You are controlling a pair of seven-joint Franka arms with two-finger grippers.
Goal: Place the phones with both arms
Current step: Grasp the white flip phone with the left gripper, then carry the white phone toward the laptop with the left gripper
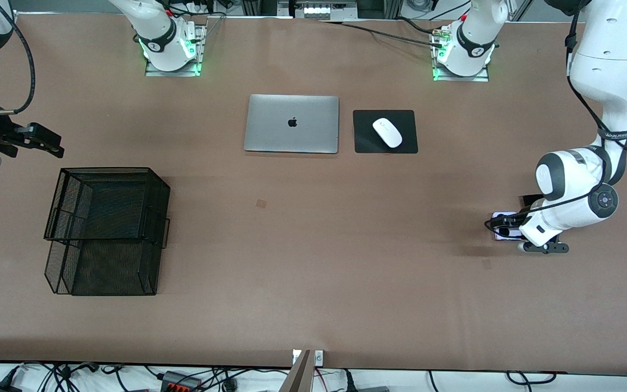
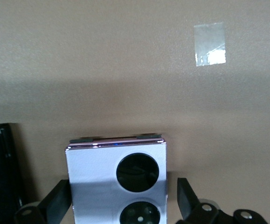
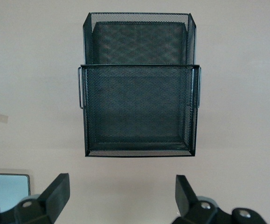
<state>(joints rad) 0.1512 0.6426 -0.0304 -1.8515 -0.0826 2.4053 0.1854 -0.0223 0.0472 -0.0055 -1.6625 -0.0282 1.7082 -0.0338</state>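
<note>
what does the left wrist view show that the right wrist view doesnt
Only the left wrist view: the small squarish lilac flip phone with two black circles lying between the open left gripper's fingers, a black phone's edge beside it, and a clear tape patch.

Only the right wrist view: the two-tier black wire-mesh tray on the table ahead of the open right gripper, plus a corner of the silver laptop.

Both: the brown table and black fingers spread with nothing held.

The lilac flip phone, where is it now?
The lilac flip phone lies on the table at the left arm's end, between the open jaws of the left gripper, beside a black phone.
</note>
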